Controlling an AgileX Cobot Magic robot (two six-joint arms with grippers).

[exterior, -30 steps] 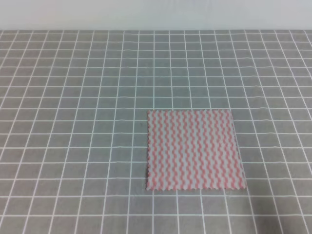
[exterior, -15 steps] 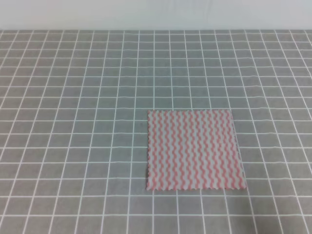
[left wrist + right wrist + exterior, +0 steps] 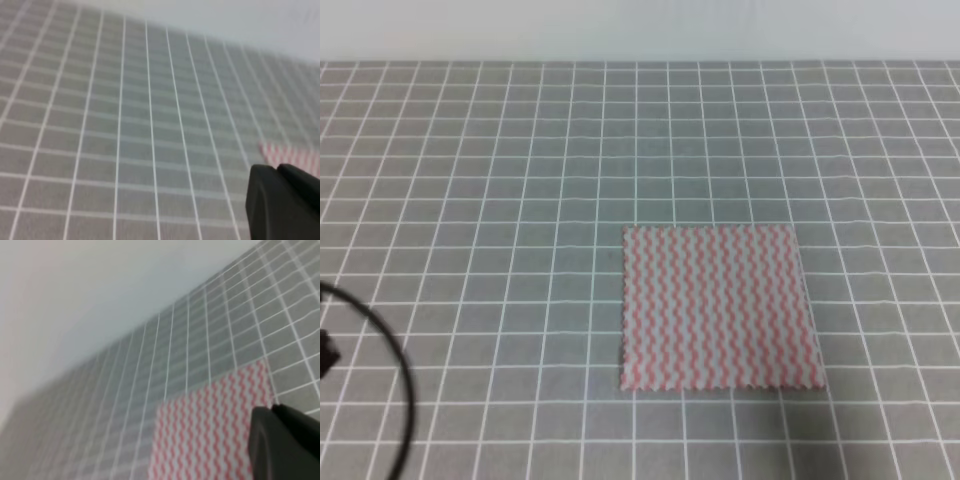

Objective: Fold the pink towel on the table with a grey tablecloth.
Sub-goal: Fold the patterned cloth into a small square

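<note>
One pink towel [image 3: 720, 307] lies flat on the table [image 3: 500, 200]; both pincers' openings can't be told.

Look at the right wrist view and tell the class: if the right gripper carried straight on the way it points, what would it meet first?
Probably the pink towel, which lies spread flat on the grey tablecloth just ahead; depth is unclear.

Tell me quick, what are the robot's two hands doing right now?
Left end effector: only a dark edge shows, cannot tell if open or closed.
Right end effector: same, cannot tell; nothing seen held.
</note>
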